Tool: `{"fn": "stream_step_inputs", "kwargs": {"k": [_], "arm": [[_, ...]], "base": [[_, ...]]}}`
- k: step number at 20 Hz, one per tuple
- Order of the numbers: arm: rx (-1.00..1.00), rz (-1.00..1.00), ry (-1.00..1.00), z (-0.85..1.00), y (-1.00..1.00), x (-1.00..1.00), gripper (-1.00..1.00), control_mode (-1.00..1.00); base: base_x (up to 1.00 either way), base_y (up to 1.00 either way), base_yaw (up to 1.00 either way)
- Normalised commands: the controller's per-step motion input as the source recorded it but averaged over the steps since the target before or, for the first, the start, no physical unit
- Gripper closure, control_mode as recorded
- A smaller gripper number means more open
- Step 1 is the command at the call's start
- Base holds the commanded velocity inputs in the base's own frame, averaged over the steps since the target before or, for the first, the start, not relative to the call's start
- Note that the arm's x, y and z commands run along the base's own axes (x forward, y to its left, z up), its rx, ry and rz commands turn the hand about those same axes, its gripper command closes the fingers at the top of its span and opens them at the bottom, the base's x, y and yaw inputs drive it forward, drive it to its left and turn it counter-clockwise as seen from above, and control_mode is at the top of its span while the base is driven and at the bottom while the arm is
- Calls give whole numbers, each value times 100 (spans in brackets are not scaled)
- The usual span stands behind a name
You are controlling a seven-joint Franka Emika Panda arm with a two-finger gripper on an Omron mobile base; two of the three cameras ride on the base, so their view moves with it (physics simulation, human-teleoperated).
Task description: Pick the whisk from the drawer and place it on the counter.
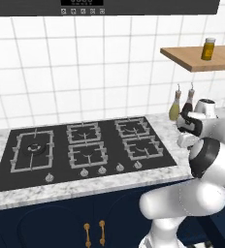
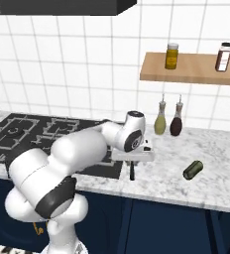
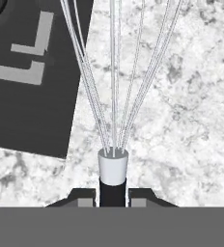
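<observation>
Now you are in the placing step: the gripper point(image 3: 113, 197) is clamped on the whisk point(image 3: 114, 120), pinching its black handle just below the pale collar, with the silver wire loops fanning away from the hand. In the hand view those loops lie over the counter point(image 3: 181, 120), just right of the edge of the black hob point(image 3: 32, 96). From the right base view the gripper point(image 2: 132, 171) hangs low over the counter point(image 2: 161, 178), right beside the hob's near right corner, with a dark stub reaching down from it toward the stone. Whether the whisk already touches the surface, you cannot tell from these views.

An olive-green object point(image 2: 192, 169) lies on the counter well to the right, and two bottles point(image 2: 168, 121) stand at the far wall under the wooden shelf point(image 2: 196, 69); neither crowds the spot.

Your next move, as I judge it, is to settle the whisk onto the marble clear of the hob, then release and lift straight off so the loops do not catch.
</observation>
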Motion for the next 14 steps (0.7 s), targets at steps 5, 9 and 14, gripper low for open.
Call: {"fn": "stream_step_inputs", "kwargs": {"k": [5,9,14], "arm": [[-6,0,-3,-71,-13,69,100,-100],[0,0,-1,-54,-37,59,100,-100],[0,0,0,-16,-17,16,-100,-100]], "base": [[0,0,0],[0,0,0],[0,0,0]]}}
